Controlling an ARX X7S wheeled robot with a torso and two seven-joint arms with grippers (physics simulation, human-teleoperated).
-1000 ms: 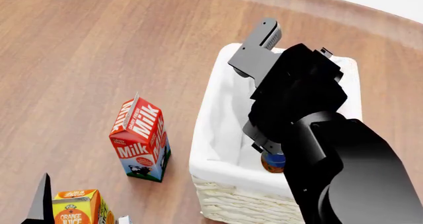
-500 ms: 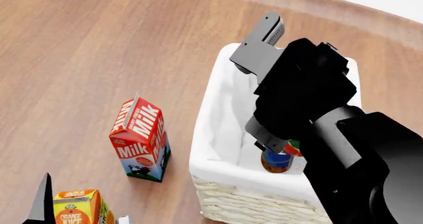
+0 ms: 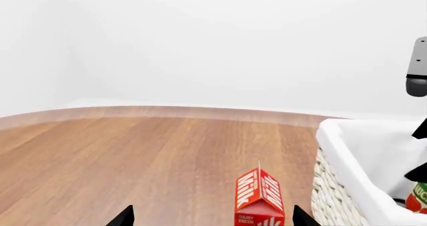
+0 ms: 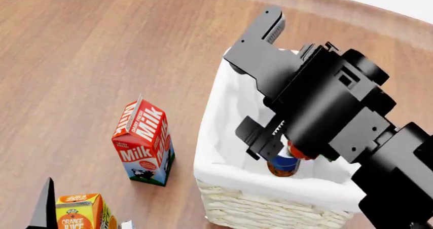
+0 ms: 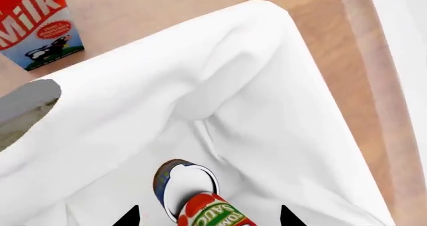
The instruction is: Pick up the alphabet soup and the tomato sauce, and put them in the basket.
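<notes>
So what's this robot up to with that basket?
It is putting cans into the basket. Its right gripper hangs over the basket's inside, open and empty. The alphabet soup already sits in the basket, right beside the tomato sauce. The left gripper is empty and open near a milk carton on the table.

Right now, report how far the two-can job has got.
Done: the alphabet soup stands inside the basket. In hand: nothing; the tomato sauce is already released, inside the basket beside the soup. Left: withdraw the arm.
</notes>
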